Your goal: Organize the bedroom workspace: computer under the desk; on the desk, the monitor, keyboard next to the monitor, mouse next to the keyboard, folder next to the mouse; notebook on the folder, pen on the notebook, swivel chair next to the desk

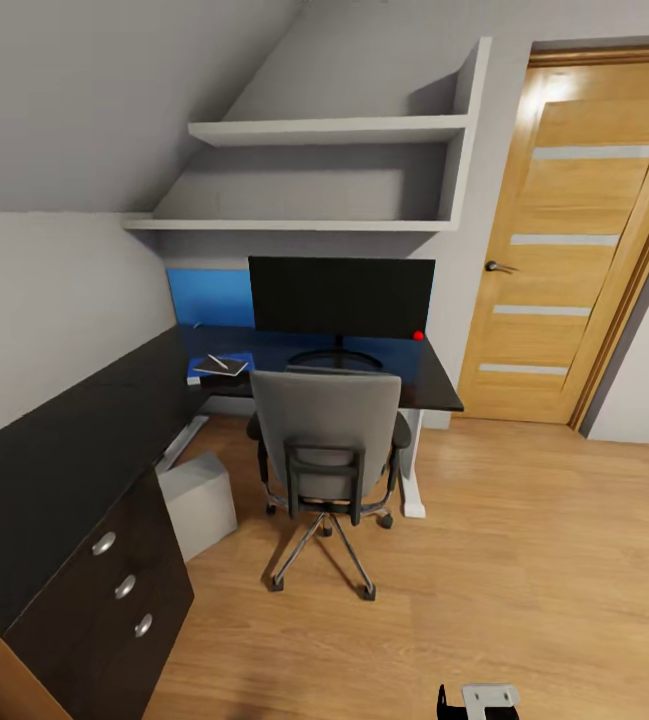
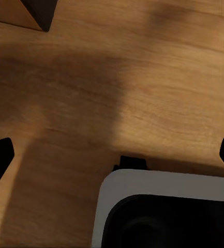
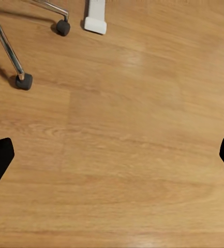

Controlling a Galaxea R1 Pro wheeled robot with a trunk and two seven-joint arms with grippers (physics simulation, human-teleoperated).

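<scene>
1. Ahead across the wood floor [image 1: 524, 560], the swivel chair [image 1: 326, 440] sits tucked at the desk [image 1: 84, 440], well apart from both grippers.
2. Left gripper [image 2: 112, 155] and right gripper [image 3: 112, 155] hang spread wide over bare floor, holding nothing.
3. Monitor [image 1: 341, 296] stands on the desk; folder [image 1: 220, 368] lies beside it, the items on top too small to tell.
4. Computer [image 1: 200, 500] sits under the desk, partly hidden.
</scene>
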